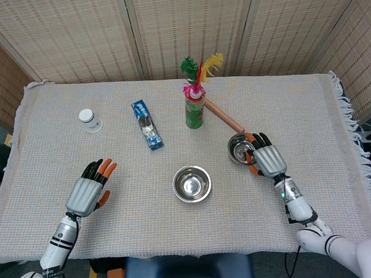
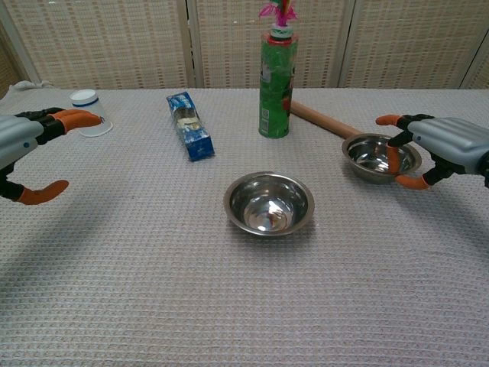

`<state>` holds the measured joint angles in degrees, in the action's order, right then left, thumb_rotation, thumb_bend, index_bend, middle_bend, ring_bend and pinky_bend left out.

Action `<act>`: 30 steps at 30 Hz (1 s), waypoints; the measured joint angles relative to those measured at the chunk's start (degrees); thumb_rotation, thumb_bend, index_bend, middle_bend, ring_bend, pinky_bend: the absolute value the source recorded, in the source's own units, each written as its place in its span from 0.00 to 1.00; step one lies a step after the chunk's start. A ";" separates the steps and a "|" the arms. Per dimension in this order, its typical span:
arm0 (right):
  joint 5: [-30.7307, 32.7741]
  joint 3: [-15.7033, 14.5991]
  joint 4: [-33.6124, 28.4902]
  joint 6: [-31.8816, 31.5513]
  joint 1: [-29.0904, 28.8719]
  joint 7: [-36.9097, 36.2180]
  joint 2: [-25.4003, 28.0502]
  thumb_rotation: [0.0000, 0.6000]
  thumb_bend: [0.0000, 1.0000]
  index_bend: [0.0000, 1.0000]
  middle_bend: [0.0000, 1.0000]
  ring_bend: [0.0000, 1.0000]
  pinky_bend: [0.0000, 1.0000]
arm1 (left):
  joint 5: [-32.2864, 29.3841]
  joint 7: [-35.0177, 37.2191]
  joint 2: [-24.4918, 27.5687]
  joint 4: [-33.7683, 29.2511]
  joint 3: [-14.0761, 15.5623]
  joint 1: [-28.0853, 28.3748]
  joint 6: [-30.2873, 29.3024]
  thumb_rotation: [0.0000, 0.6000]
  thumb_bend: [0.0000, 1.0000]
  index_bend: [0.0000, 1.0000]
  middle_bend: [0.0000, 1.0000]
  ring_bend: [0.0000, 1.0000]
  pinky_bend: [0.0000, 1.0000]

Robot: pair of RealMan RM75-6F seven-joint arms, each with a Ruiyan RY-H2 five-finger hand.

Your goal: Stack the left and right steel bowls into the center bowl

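The left hand (image 1: 88,192) hovers at about eight o'clock, palm down, fingers spread and empty. The right hand (image 1: 266,157) reaches in from four o'clock, fingers apart, holding nothing.

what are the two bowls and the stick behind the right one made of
Center bowl and right bowl: polished steel, judging by the mirror-like insides with bright glints. The stick: probably plain unpainted wood, from its matte tan-brown surface, though coated plastic can't be ruled out.
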<state>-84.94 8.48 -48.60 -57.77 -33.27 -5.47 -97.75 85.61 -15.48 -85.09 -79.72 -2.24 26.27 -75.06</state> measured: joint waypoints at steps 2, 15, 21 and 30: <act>-0.04 -0.09 1.56 -0.23 -0.45 -1.34 -1.02 1.00 0.33 0.63 0.05 0.00 0.00 | -0.09 0.42 0.00 0.21 -0.42 -0.14 -0.30 1.00 0.42 0.00 0.00 0.00 0.10; -2.10 -1.31 1.56 -7.55 -0.19 -4.07 -1.77 1.00 0.37 0.70 0.09 0.00 0.00 | 0.32 -0.71 0.40 0.40 -1.02 -1.43 -1.97 1.00 0.42 0.00 0.00 0.00 0.10; -5.72 -2.62 -6.65 -13.60 0.69 -3.51 1.22 1.00 0.37 0.70 0.09 0.00 0.00 | 0.01 -0.93 1.03 -0.02 -1.20 -2.22 -2.57 1.00 0.42 0.00 0.00 0.00 0.10; -12.69 -6.57 -21.11 -15.83 -0.15 2.13 4.85 1.00 0.37 0.70 0.09 0.00 0.00 | -0.19 0.36 2.12 -0.07 -1.20 -4.27 -4.53 1.00 0.42 0.00 0.00 0.00 0.10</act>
<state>-97.63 1.91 -69.70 -73.60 -33.42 -3.34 -92.90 85.42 -15.12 -82.97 -79.79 -3.44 22.00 -79.58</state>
